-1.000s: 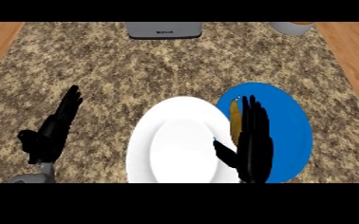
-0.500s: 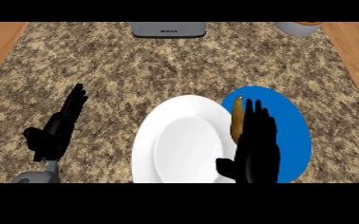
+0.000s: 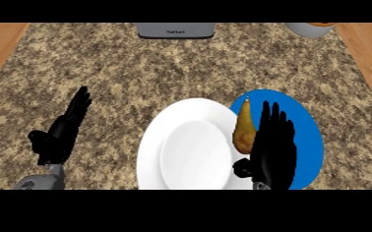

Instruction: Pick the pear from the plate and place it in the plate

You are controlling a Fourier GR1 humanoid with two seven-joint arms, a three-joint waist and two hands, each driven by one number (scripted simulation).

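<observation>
A speckled granite counter (image 3: 181, 69) filled the view, edged with wood at both sides, with a grey appliance (image 3: 176, 30) at the far edge and a pale bowl (image 3: 311, 28) at the far right corner. Near the robot sat two plates touching or overlapping: a white plate (image 3: 190, 152) in the middle and a blue plate (image 3: 309, 128) just to its right. The pear (image 3: 244, 128) lay on the blue plate's left side, stem pointing away from the robot, close to the white plate's rim.

The step in hand looked like the approach to the pick. The right hand (image 3: 273, 150) hovered over the blue plate just right of the pear, palm down, fingers straight and close together, pointing away, thumb out toward the fruit; nothing was held. The next move would call for the hand to shift left and lower so thumb and fingers bracket the pear's body, then curl round it before carrying it across to the white plate.

The left hand (image 3: 62, 132) rested open at the view's left, fingers up, well apart from both plates
</observation>
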